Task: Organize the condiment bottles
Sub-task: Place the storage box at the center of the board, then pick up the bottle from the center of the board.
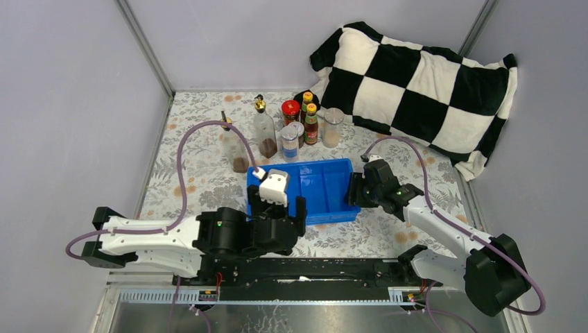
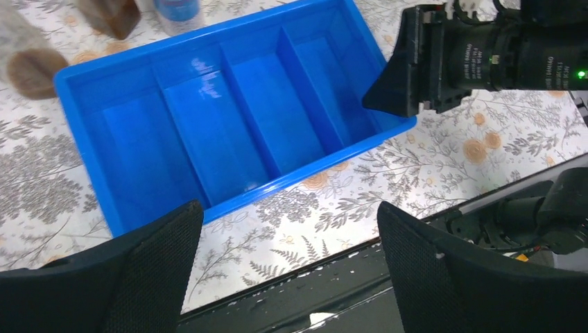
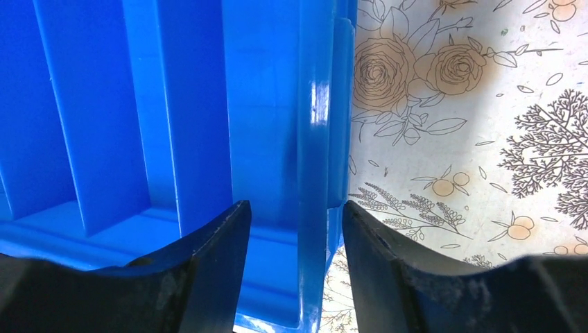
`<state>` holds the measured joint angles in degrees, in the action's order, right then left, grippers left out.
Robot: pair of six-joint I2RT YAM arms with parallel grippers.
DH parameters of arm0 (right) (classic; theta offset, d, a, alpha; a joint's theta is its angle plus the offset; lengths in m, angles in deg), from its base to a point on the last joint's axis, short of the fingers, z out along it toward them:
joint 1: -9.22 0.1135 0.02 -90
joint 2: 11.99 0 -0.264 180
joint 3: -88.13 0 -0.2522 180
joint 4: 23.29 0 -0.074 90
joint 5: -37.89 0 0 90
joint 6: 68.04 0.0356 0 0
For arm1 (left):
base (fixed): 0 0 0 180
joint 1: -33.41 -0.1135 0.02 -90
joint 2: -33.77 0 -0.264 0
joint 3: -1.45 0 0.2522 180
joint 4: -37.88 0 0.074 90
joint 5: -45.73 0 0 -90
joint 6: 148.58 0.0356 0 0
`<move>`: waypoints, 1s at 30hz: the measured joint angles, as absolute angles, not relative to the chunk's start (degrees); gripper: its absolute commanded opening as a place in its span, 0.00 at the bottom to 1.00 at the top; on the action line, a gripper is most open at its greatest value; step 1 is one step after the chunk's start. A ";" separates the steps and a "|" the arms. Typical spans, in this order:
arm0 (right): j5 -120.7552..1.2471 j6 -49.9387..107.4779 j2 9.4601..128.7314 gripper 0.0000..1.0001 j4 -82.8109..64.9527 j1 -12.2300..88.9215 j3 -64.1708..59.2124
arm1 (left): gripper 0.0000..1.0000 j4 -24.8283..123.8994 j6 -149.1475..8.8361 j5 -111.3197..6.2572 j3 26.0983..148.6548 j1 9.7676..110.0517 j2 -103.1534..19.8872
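Observation:
The condiment bottles stand in a group at the back of the table. There are two tall clear gold-spouted bottles (image 1: pixel 263 132) (image 1: pixel 238 150), a red-lidded jar (image 1: pixel 290 111), two dark yellow-capped bottles (image 1: pixel 311 125) (image 1: pixel 306 103), a silver-lidded shaker (image 1: pixel 290 143) and a clear shaker (image 1: pixel 333 127). My left gripper (image 1: pixel 277 208) (image 2: pixel 284 215) is open and empty, high over the table at the near left edge of the blue divided tray (image 1: pixel 326 208). My right gripper (image 1: pixel 355 189) (image 3: pixel 295 208) is open, its jaws standing either side of the tray's right wall (image 3: pixel 313 139).
A black-and-white checked pillow (image 1: pixel 416 83) lies at the back right. The tray's compartments (image 2: pixel 208 118) hold nothing. The bases of three bottles show at the top left of the left wrist view (image 2: pixel 111 14). The black base rail (image 1: pixel 312 267) runs along the near edge.

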<state>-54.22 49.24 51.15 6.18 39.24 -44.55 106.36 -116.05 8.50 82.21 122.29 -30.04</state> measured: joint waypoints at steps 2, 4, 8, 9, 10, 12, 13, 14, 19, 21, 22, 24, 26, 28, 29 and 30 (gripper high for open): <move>-54.20 49.16 50.78 0.63 6.18 39.24 -44.55 | 0.99 102.95 -112.97 6.95 82.23 121.26 -31.35; -54.20 49.09 50.17 0.64 6.35 39.24 -44.53 | 0.99 99.34 -109.75 4.70 82.23 119.32 -32.60; -54.09 48.70 48.72 0.69 8.19 39.24 -43.39 | 0.99 92.83 -103.74 -0.11 82.25 113.94 -33.71; -54.09 48.57 48.20 0.71 8.67 39.24 -42.89 | 0.99 91.91 -102.48 -1.18 82.45 112.41 -33.84; -54.07 48.50 47.67 0.72 9.06 39.24 -42.41 | 0.99 91.41 -101.49 -2.01 82.71 111.04 -33.99; -54.07 48.26 46.21 0.74 10.00 39.24 -41.19 | 0.99 90.56 -99.37 -4.00 83.65 107.30 -34.43; -54.05 48.15 45.66 0.74 10.62 39.26 -40.51 | 0.99 90.14 -98.21 -5.05 84.11 104.87 -34.63; -54.07 48.04 45.14 0.74 11.12 39.26 -39.77 | 0.99 89.88 -97.14 -5.97 84.57 102.40 -34.72; -54.09 47.28 43.30 0.74 13.20 39.28 -35.46 | 0.97 89.31 -93.08 -8.37 86.97 88.00 -34.74; -54.13 47.06 42.54 0.74 14.09 39.28 -34.24 | 0.94 89.07 -91.92 -9.44 87.87 81.66 -34.76; -54.18 46.90 42.23 0.74 14.46 39.28 -33.67 | 0.92 88.72 -91.39 -9.97 87.89 78.93 -34.76; -54.22 46.60 41.99 0.74 15.08 39.28 -32.97 | 0.88 88.35 -90.65 -11.76 87.81 73.33 -35.00; -54.27 46.27 41.93 0.74 15.49 39.28 -32.79 | 0.87 88.22 -90.04 -12.65 87.56 69.05 -35.37; -54.27 46.01 41.93 0.74 15.84 39.28 -32.79 | 0.87 88.24 -89.65 -12.83 87.11 66.99 -35.42; -54.29 45.83 41.90 0.74 15.99 39.28 -32.81 | 0.87 88.28 -89.41 -12.92 86.91 66.77 -35.39; -54.29 45.75 41.90 0.74 16.08 39.28 -32.81 | 0.87 88.26 -89.14 -12.92 86.67 66.77 -35.39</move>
